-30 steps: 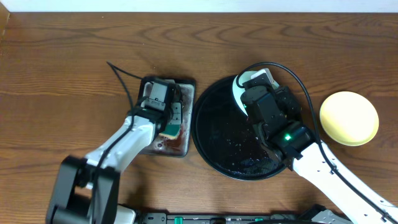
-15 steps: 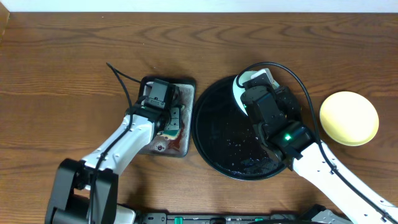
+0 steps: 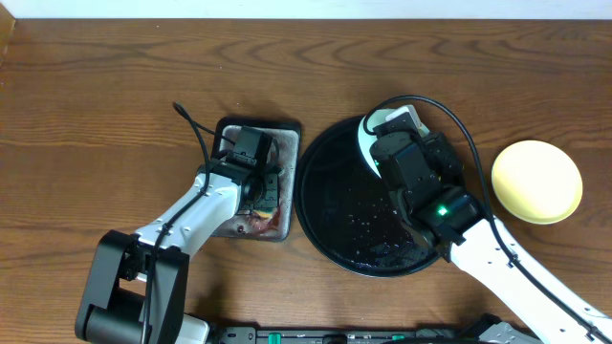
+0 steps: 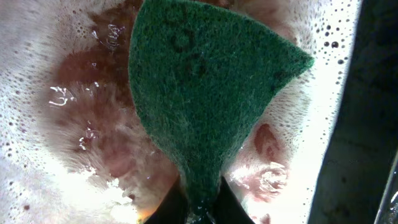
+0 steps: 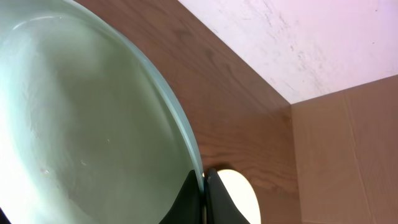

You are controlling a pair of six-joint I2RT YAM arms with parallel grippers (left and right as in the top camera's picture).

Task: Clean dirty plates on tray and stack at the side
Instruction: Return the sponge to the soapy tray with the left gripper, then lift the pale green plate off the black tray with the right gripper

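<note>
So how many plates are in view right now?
2. One mint plate, gripped at its rim by the right gripper over the tray's far side; one yellow plate on the table to the right. More may be hidden.

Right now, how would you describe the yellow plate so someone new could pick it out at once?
Find the large round black tray on the wooden table. Right of it, clear of its rim, the yellow plate lies alone on bare wood. It is the only yellow plate; the pale mint plate is held over the tray by the right end effector.
</note>
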